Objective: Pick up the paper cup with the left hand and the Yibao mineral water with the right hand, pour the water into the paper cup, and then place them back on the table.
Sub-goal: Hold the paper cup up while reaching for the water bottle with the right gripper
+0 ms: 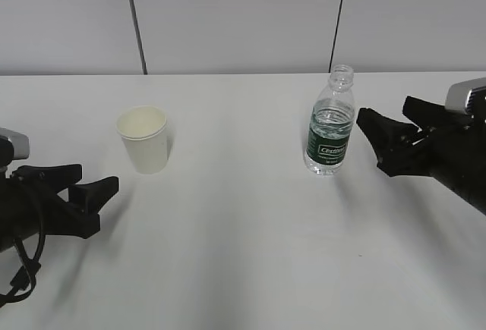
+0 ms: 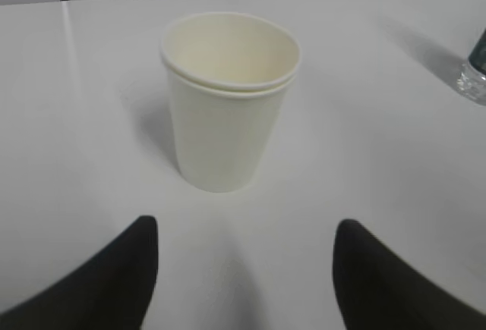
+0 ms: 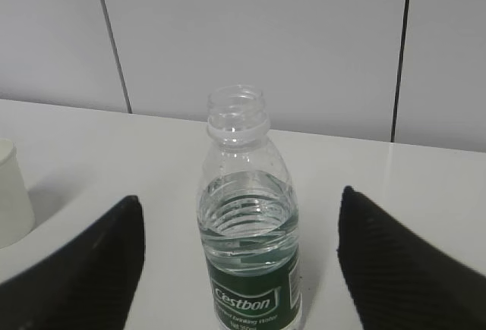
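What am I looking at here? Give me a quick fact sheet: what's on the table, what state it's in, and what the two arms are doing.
cup: paper cup, upright, looks empty
bottle: Yibao mineral water, upright, uncapped, partly full
surface: table, white
left hand: fingers open, short of the cup, touching nothing
right hand: fingers open, beside the bottle, not gripping
pouring: not begun
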Robot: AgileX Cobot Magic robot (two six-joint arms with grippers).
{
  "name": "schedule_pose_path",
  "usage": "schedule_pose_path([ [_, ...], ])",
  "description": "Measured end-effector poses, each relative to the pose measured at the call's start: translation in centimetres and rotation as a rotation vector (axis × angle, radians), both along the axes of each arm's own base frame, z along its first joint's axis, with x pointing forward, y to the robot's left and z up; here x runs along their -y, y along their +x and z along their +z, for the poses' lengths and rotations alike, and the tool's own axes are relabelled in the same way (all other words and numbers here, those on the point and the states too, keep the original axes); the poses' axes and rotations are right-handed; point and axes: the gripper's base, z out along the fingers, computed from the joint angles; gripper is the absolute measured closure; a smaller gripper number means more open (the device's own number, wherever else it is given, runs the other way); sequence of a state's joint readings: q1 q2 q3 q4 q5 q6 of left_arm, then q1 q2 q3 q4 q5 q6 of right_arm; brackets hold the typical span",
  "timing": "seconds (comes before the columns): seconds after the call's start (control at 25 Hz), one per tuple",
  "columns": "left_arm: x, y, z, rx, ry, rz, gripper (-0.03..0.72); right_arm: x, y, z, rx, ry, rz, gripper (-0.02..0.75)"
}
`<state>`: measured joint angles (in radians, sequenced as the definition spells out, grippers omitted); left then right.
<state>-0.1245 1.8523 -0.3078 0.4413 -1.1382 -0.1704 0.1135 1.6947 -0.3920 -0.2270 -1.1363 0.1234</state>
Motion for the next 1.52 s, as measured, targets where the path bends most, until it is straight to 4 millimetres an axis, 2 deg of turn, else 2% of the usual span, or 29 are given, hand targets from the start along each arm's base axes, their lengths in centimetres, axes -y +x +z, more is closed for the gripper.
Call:
schedule_pose_path([
  [0.12, 0.0, 0.2, 0.1, 0.007, -0.001, 0.009, 0.236, 0.0, 0.0, 0.0, 0.000, -0.001, 0.002, 0.154],
  [0.32, 0.1, 1.5, 0.0, 0.029, -0.006, 0.008, 0.109, 0.0, 0.0, 0.0, 0.002, -0.001, 0.003, 0.154],
  [0.44, 0.3, 2.5, -0.5, 0.027, -0.005, 0.008, 0.074, 0.0, 0.0, 0.0, 0.002, -0.001, 0.005, 0.154],
  [0.76, 1.1, 5.9, -2.0, 0.052, -0.002, -0.040, 0.066, -0.1, 0.0, 0.0, 0.002, -0.003, 0.009, 0.154],
  [1.12, 3.4, 8.7, -3.2, 0.086, -0.016, -0.062, 0.071, -0.1, 0.0, 0.0, 0.002, -0.003, 0.009, 0.154],
  [1.52, 3.7, 10.5, -3.4, 0.116, -0.028, -0.027, 0.095, -0.1, 0.0, 0.0, 0.003, -0.003, 0.010, 0.153],
])
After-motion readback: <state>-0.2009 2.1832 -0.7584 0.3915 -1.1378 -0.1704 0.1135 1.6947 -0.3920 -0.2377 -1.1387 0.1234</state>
